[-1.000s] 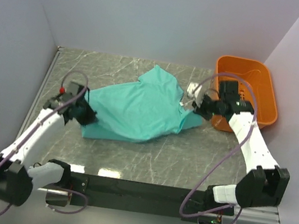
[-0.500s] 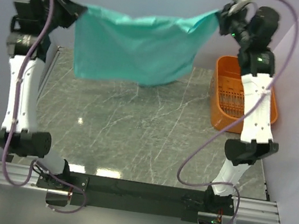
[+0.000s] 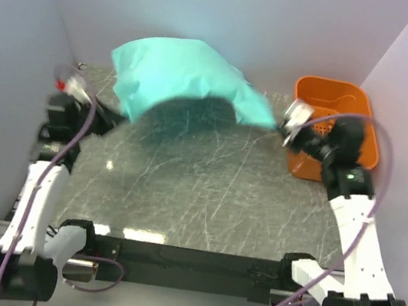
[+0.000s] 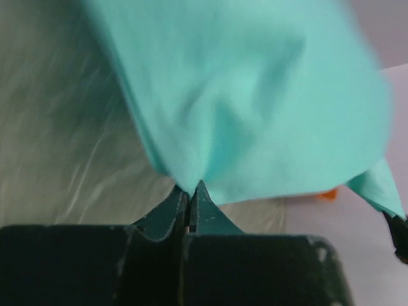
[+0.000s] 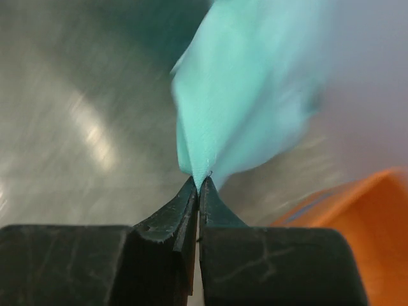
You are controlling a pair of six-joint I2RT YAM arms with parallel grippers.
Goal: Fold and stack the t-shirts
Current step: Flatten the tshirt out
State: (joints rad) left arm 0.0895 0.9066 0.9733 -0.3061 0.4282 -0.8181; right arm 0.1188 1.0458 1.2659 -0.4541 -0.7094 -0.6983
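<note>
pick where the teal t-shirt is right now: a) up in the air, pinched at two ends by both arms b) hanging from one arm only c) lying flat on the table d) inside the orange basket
a: the t-shirt arches above the table, and each wrist view shows the left jaws and the right jaws shut on a pinch of it.

Motion blur smears the billowing t-shirt (image 3: 179,71).
</note>
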